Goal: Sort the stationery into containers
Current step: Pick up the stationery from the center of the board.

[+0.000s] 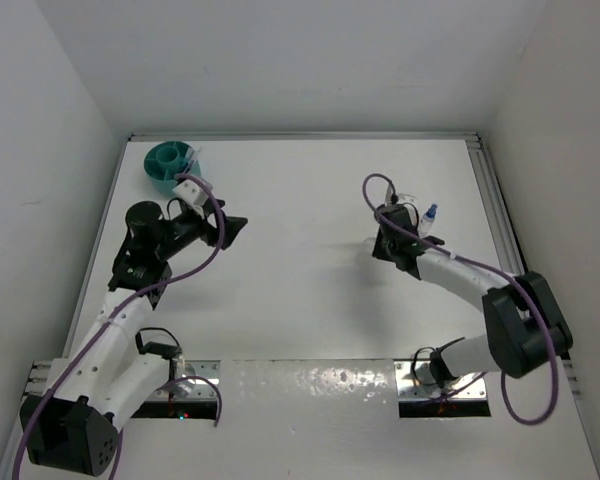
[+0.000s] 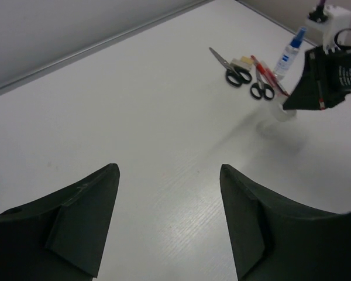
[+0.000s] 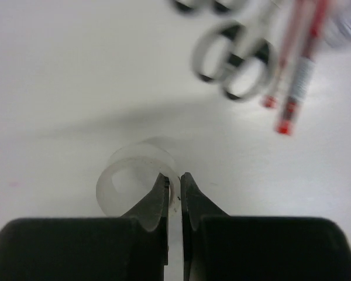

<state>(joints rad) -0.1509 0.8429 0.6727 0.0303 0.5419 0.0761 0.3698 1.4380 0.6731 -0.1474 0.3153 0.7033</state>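
Right pincer clamps the wall of the clear tape ring near the scissors; left pincer gapes empty, well apart from them.

Two scissors, two red pens, one tape ring, one bottle, one beige block, one teal organiser.

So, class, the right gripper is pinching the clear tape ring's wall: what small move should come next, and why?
Probably a short lift. The right gripper is shut on the tape ring, one finger inside and one outside, close to the red pens; rising first should clear them before the carry to the teal organiser.
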